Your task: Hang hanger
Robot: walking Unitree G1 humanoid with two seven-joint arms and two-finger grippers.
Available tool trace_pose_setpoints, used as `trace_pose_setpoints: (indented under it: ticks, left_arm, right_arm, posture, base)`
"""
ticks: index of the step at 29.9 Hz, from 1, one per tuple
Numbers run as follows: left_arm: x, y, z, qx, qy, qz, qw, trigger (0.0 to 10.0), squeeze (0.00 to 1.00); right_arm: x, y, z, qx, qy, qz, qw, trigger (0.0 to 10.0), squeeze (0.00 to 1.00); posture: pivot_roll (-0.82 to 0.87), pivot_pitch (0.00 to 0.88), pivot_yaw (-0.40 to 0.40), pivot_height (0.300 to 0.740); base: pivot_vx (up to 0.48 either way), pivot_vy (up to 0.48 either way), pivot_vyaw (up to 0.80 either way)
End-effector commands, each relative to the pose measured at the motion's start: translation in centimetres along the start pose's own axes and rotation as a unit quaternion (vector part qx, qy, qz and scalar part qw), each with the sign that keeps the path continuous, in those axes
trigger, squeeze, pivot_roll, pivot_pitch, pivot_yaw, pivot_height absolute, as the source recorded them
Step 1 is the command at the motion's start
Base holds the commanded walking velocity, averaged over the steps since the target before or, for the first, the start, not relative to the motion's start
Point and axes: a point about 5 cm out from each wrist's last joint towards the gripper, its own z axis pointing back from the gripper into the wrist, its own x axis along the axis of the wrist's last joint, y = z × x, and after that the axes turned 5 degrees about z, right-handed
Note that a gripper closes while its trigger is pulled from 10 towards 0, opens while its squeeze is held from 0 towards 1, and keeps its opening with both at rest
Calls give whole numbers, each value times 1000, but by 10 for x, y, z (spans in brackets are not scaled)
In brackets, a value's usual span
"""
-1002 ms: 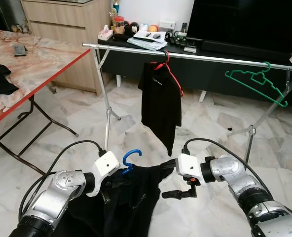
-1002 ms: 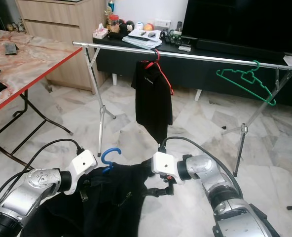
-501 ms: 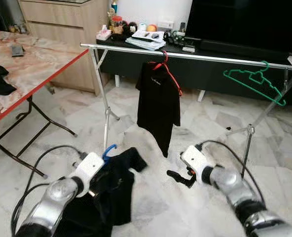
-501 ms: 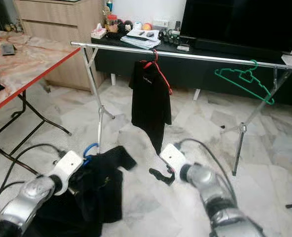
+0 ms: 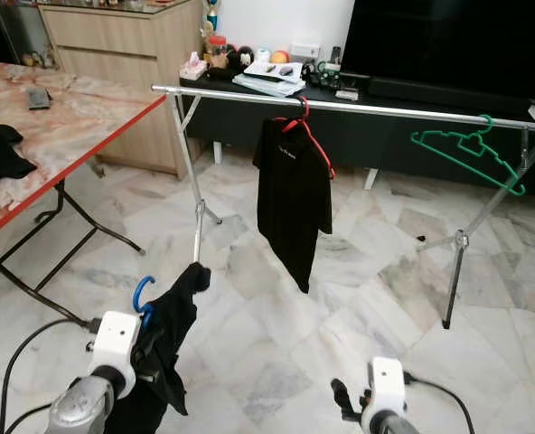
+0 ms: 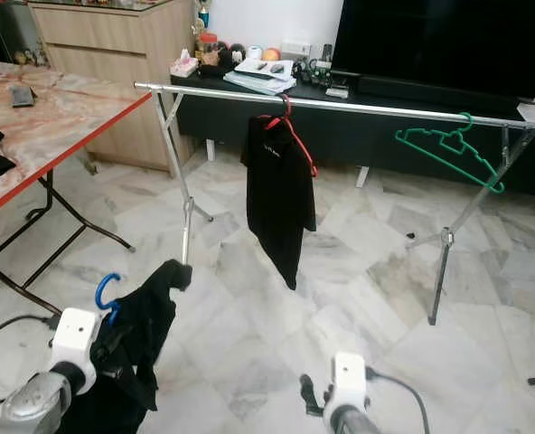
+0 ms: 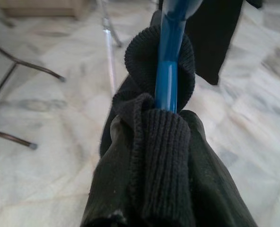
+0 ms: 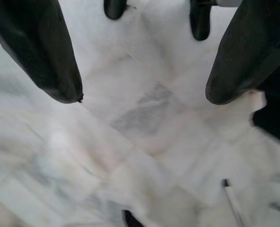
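The blue hanger (image 5: 142, 295), draped in a black garment (image 5: 168, 334), stood near-left, its hook upright and curling leftward, with the left gripper (image 5: 132, 362) clamped on it through the cloth. The right gripper (image 8: 142, 71) hung low at near right, fingers apart over marble floor (image 5: 276, 362). Farther off, the clothes rail (image 5: 358, 107) carried a black shirt (image 5: 293, 194) and a green hanger (image 5: 471, 152).

Domestic living room. A metal clothes rail (image 5: 358, 107) stands on marble floor tiles (image 5: 249, 344); behind it a low dark cabinet (image 5: 358, 136) carries a large television (image 5: 448, 45), beside a wooden sideboard (image 5: 123, 45).
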Motion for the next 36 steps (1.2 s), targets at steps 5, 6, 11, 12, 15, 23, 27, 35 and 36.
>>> trace_pose_setpoints:
  ticks: [5, 6, 11, 12, 15, 23, 27, 35, 36]
  left_arm:
    - [-4, 14, 19, 50, -34, 38, 997, 10000, 0]
    - [-5, 14, 21, 51, -34, 39, 997, 10000, 0]
    - [-12, 7, 34, 45, -29, 40, 998, 10000, 0]
    - [-13, 7, 36, 44, -28, 39, 998, 10000, 0]
    - [-19, 10, 44, 47, -18, 37, 998, 10000, 0]
    - [-16, 11, 44, 51, -24, 47, 997, 10000, 0]
    - [-12, 6, 41, 39, -28, 47, 998, 10000, 0]
    - [-13, 6, 41, 34, -24, 44, 998, 10000, 0]
    - [-13, 7, 41, 34, -24, 44, 998, 10000, 0]
  right_arm:
    - [-19, -7, 5, -43, 23, -23, 999, 10000, 0]
    - [-23, -7, 6, -41, 30, -14, 999, 10000, 0]
    - [-49, -14, 15, -62, 71, -13, 995, 10000, 0]
    - [-50, -15, 15, -62, 74, -12, 995, 10000, 0]
    - [-56, -15, 17, -61, 81, -8, 995, 10000, 0]
    - [-45, -7, 12, -64, 76, -13, 995, 10000, 0]
    - [-45, -6, 12, -62, 73, -15, 995, 10000, 0]
    - [-50, -4, 14, -58, 78, -12, 995, 10000, 0]
    - [-51, -4, 14, -58, 78, -11, 995, 10000, 0]
  posture:
    - [63, 6, -17, 740]
    - [65, 3, -20, 740]
    - [79, 0, -26, 740]
    - [78, 0, -25, 740]
    - [72, 0, -25, 740]
    - [86, 0, -30, 740]
    - [81, 0, -28, 740]
    - [80, 0, -23, 740]
    - [81, 0, -23, 740]
  base:
    - [0, 0, 0]
    - [0, 0, 0]
    - [0, 0, 0]
    - [0, 0, 0]
    - [0, 0, 0]
    - [0, 0, 0]
    - [0, 0, 0]
    - [0, 0, 0]
    - [0, 0, 0]
